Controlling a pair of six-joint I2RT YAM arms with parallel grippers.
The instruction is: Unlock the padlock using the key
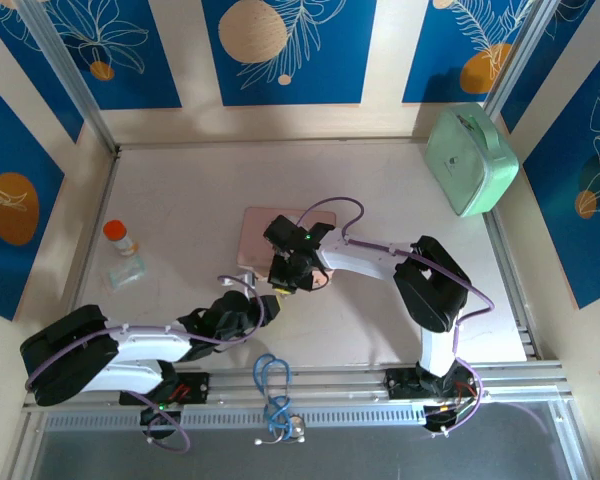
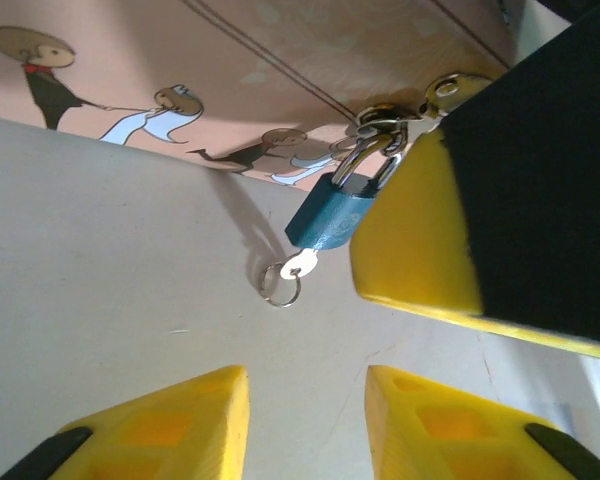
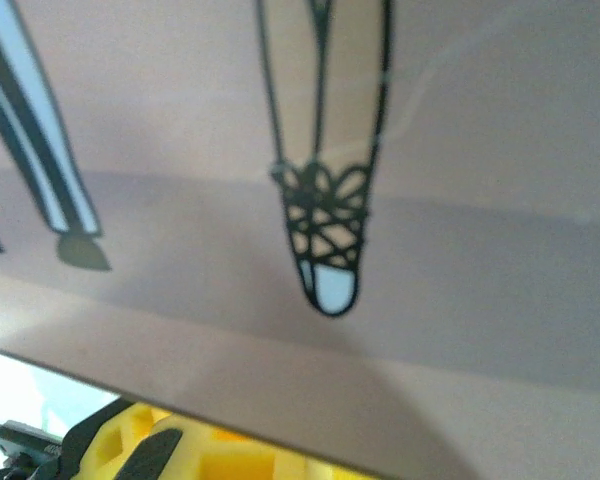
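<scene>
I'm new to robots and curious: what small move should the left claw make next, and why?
Probably ease the left gripper forward toward the key, then close on its head. The key seems to sit in the bottom of the padlock, which hangs at the tin. The gripper is open, short of the key, with nothing between its fingers.

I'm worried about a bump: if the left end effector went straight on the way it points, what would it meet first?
Most likely the small key with its ring, just below the blue padlock, straight ahead of the left end effector; depth is unclear.
</scene>
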